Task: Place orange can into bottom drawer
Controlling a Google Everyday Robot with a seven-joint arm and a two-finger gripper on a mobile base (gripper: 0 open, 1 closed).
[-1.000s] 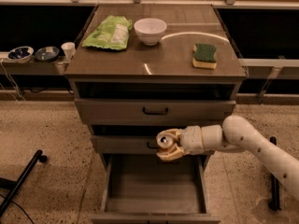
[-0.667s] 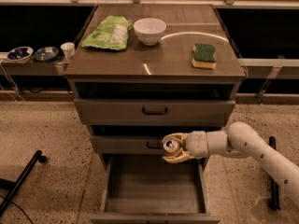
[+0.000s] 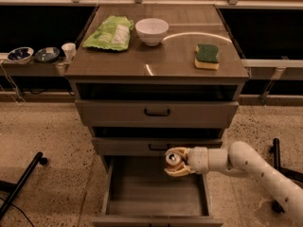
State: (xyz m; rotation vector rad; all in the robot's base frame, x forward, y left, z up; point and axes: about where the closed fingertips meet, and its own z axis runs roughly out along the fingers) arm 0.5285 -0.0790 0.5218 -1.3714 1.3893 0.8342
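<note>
The orange can (image 3: 173,159) is held in my gripper (image 3: 176,163), lying tilted with its silver top facing the camera. The gripper is shut on it, at the end of the white arm (image 3: 246,167) that reaches in from the right. The can hangs over the back right part of the open bottom drawer (image 3: 154,193), just in front of the middle drawer's front. The bottom drawer is pulled out and its grey inside shows nothing in it.
On the cabinet top (image 3: 156,60) lie a green bag (image 3: 110,32), a white bowl (image 3: 151,30) and a green-yellow sponge (image 3: 207,56). The two upper drawers (image 3: 157,113) are closed. Small bowls and a cup (image 3: 69,50) stand on a shelf at left. A black stand leg (image 3: 21,183) lies on the floor at left.
The gripper with the can has moved a little lower and further over the open bottom drawer. The arm has dropped with it.
</note>
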